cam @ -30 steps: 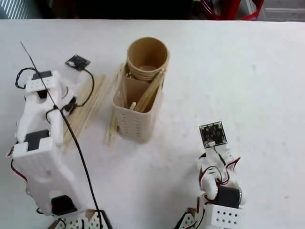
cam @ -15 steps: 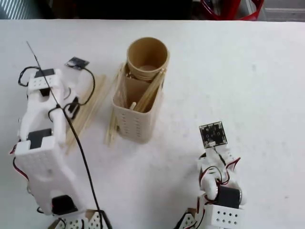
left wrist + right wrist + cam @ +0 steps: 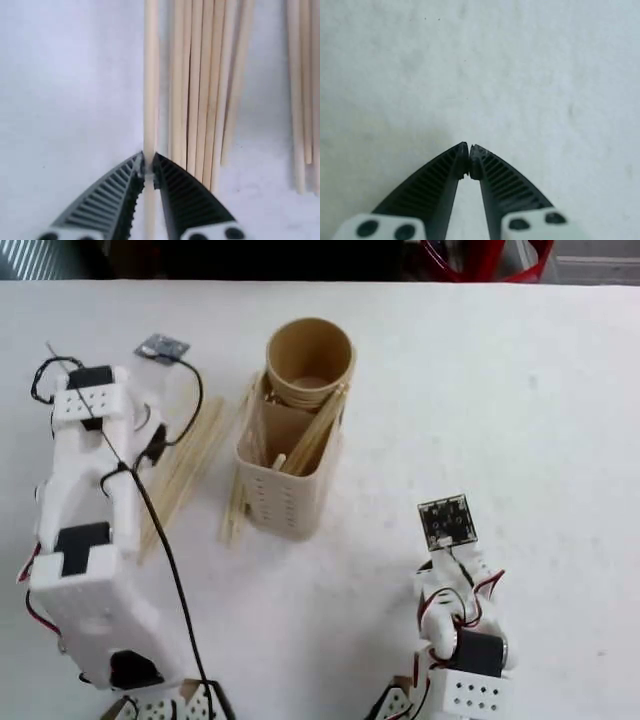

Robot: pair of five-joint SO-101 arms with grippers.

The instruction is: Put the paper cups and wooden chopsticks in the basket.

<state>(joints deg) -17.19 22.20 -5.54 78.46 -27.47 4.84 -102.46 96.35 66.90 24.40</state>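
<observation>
Grasping single chopstick [image 3: 150,75] in left gripper [image 3: 149,167], beside loose chopsticks [image 3: 202,75] on table [image 3: 65,75]; clenched empty at right gripper [image 3: 469,161]; paper cup [image 3: 308,358] in basket [image 3: 285,498]

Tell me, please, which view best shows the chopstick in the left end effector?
The left wrist view: the left end effector is shut on one chopstick, close up, beside the pile. In the high view the arm covers the grip. The right wrist view faces table away from it.
</observation>
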